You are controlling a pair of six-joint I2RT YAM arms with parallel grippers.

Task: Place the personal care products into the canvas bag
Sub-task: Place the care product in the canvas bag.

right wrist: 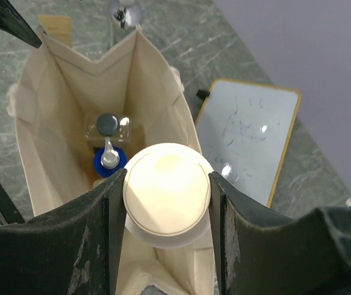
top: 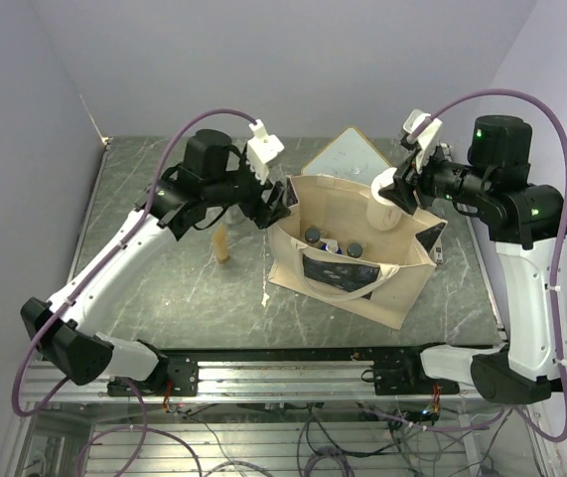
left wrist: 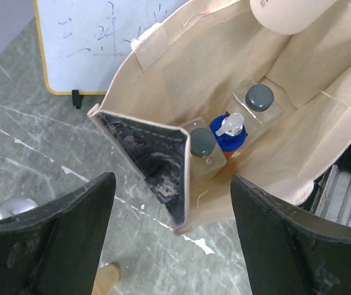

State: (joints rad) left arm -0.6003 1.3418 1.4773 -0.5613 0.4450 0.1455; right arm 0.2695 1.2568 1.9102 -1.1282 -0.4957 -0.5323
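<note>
Three bottles (left wrist: 201,142) in the bag (top: 402,288) show little but caps. Right gripper (right wrist: 166,179), reaching in level, clamps the cylinder (right wrist: 166,196) over the opening; left gripper (left wrist: 172,181) hangs spread wide at the rim, angled down.

top external: high behind, looking down
wrists: close over the canvas bag (left wrist: 175,80) mouth, from opposite sides
shared: bag interior

Left arm (top: 114,263) at frame left and right arm (top: 533,288) at frame right share white link shells and black joint housings. A purple cable (top: 218,111) loops along each; small green lights (top: 481,132) glow on the joints. The fingers (left wrist: 70,246) are broad, matte-black wedges.
</note>
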